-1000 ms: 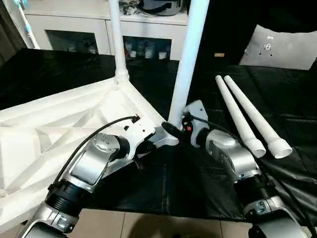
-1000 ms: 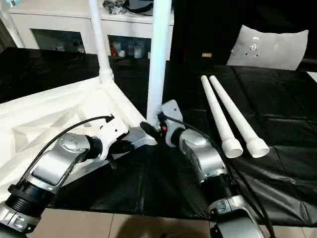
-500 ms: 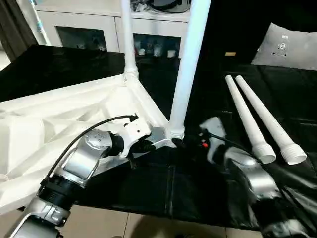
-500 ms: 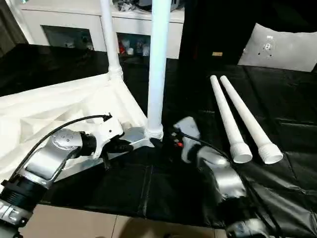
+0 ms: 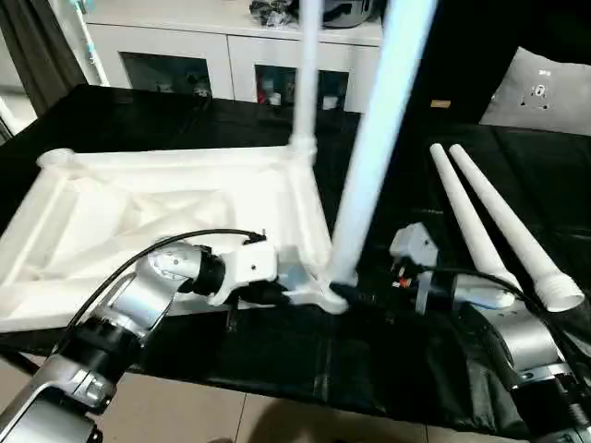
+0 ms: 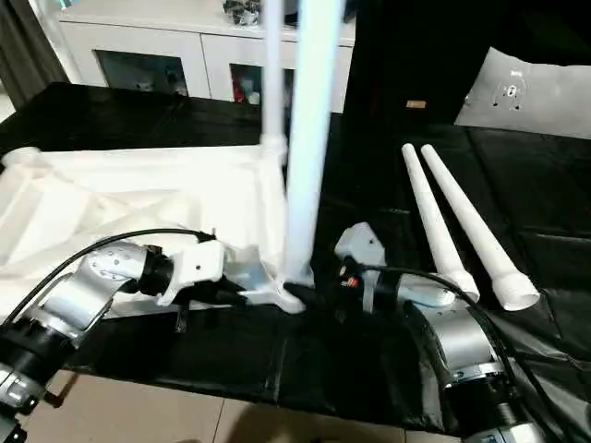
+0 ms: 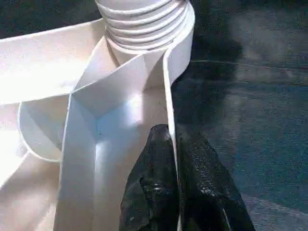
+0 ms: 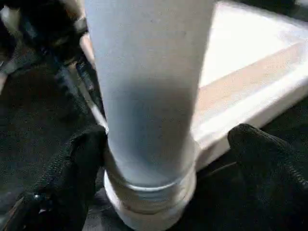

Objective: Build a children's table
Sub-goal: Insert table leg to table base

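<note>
Pinching tabletop (image 5: 166,198) rim w/ left gripper (image 7: 175,159); right gripper (image 8: 159,163) spread round leg (image 8: 149,86)

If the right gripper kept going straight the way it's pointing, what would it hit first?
Most likely the upright leg: it stands between the open right gripper's two fingers, just above its corner socket on the upturned tabletop. How close it is, I can't judge.

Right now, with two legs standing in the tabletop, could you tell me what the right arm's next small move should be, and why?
Probably close the right gripper on the near leg and turn it further into its socket. Its fingers stand open on either side of that leg, which sits in its corner socket, while the left gripper is pinched shut on the tabletop's rim.
</note>
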Controlling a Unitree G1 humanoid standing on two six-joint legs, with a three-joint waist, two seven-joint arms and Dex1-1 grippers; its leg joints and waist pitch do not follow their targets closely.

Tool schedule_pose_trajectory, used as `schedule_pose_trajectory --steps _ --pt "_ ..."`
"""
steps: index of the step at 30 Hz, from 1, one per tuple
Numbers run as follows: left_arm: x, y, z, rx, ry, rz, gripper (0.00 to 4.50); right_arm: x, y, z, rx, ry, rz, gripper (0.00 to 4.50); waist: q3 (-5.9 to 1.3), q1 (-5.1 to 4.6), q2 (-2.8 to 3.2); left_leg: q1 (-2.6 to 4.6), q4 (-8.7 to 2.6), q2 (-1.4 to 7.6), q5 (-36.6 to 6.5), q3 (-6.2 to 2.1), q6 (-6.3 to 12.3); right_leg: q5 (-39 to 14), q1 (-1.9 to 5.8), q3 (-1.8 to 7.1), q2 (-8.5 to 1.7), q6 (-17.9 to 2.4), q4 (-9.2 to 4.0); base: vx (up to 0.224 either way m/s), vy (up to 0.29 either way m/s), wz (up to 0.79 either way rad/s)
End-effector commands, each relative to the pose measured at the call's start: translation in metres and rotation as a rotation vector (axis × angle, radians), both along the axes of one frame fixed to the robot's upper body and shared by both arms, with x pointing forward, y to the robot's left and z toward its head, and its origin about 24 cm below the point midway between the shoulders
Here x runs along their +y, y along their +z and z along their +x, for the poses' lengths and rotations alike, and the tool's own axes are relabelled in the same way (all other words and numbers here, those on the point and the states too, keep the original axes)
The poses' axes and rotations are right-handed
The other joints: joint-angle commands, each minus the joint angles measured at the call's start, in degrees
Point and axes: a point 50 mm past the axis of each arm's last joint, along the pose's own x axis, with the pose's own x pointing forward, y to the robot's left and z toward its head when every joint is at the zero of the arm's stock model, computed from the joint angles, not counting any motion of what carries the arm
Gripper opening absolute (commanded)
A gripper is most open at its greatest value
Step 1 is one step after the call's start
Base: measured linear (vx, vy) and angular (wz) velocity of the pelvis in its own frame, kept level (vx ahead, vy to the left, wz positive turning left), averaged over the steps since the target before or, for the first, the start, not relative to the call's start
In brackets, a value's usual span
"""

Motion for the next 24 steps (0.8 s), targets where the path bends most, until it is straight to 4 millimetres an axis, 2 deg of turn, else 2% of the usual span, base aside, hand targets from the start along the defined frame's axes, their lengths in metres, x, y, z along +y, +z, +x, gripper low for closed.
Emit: schedule_pose_trajectory --steps 1,3,5,7,10,11,17,24 --pt "-0.0075 0.0031 -0.0021 -0.025 -0.094 0.025 0.00 0.0040 0.0018 -0.0026 0.009 0.058 -0.024 4.47 -4.22 -0.19 0.40 0.12 -3.88 2.48 -10.68 -0.44 2.67 -16.32 3.39 2.85 -4.35 -11.17 -3.55 0.000 0.000 0.00" --pt "-0.0072 0.0030 -0.0020 -0.025 -0.100 0.026 0.00 0.0051 0.0007 -0.0035 0.018 0.071 -0.030 4.30 -4.24 -0.13 0.17 0.01 -3.87 2.49 -10.25 -0.44 2.71 -16.13 3.44 2.80 -4.37 -11.21 -3.47 0.000 0.000 0.00" --pt "-0.0066 0.0028 -0.0016 -0.026 -0.109 0.030 0.00 0.0059 -0.0022 -0.0035 0.033 0.079 -0.043 4.30 -4.29 -0.05 0.23 0.03 -3.83 2.53 -10.03 -0.45 2.65 -16.21 3.44 2.79 -4.41 -11.21 -3.42 0.000 0.000 0.00" --pt "-0.0061 0.0025 -0.0016 -0.026 -0.111 0.032 0.00 0.0058 -0.0026 -0.0029 0.037 0.076 -0.044 3.95 -4.27 -0.07 0.20 0.05 -3.83 2.50 -9.94 -0.44 2.61 -16.44 3.41 2.78 -4.37 -11.09 -3.45 0.000 0.000 0.00" --pt "-0.0060 0.0021 -0.0016 -0.023 -0.117 0.032 0.00 0.0057 -0.0020 -0.0021 0.044 0.076 -0.044 3.83 -4.30 -0.04 0.23 0.11 -3.78 2.51 -9.93 -0.41 2.43 -16.43 3.41 2.80 -4.39 -11.09 -3.41 0.000 0.000 0.00" --pt "-0.0060 0.0021 -0.0016 -0.023 -0.117 0.032 0.00 0.0057 -0.0020 -0.0021 0.044 0.076 -0.044 3.59 -4.33 -0.05 0.22 0.10 -3.77 2.48 -9.79 -0.42 2.45 -16.23 3.44 2.80 -4.34 -11.14 -3.37 0.000 0.000 0.00" --pt "-0.0065 0.0022 -0.0019 -0.018 -0.123 0.020 0.00 0.0070 -0.0018 -0.0029 0.055 0.094 -0.043 3.06 -4.39 0.05 0.18 0.03 -3.69 2.50 -9.05 -0.40 2.67 -15.07 3.52 2.78 -4.37 -11.49 -3.21 0.000 0.000 0.00" --pt "-0.0049 0.0025 -0.0012 -0.013 -0.116 0.017 0.00 0.0097 -0.0042 -0.0059 0.066 0.113 -0.041 2.78 -4.44 0.10 0.18 0.05 -3.62 2.46 -8.87 -0.37 2.67 -15.40 3.55 2.76 -4.34 -11.31 -3.21 0.000 0.000 0.00"
